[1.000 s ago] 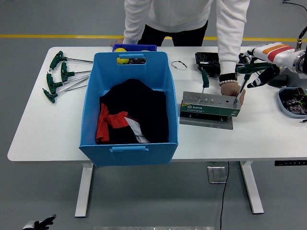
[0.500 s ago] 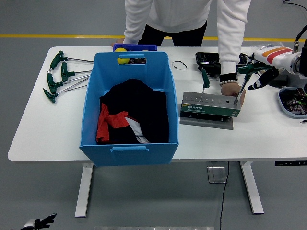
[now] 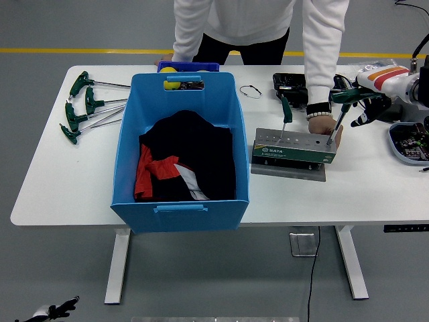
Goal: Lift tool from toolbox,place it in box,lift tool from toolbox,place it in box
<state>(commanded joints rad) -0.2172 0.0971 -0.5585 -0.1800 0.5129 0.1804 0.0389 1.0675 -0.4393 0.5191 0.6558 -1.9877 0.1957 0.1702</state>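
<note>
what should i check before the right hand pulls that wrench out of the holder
1. Grip: right hand sits at the green T-handle of the wrench, but whether its fingers have closed on it: cannot tell.
2. Wrench seated: shaft stands in the right end of the holder: ok.
3. Holder steadied: person's hand rests on the holder's right end: ok.
4. Pull path: that hand is right beside the shaft: not ok.
5. Bin ready: open top, clothing inside, room left: ok.
6. Second wrench stands apart at the holder's left: ok.
</note>
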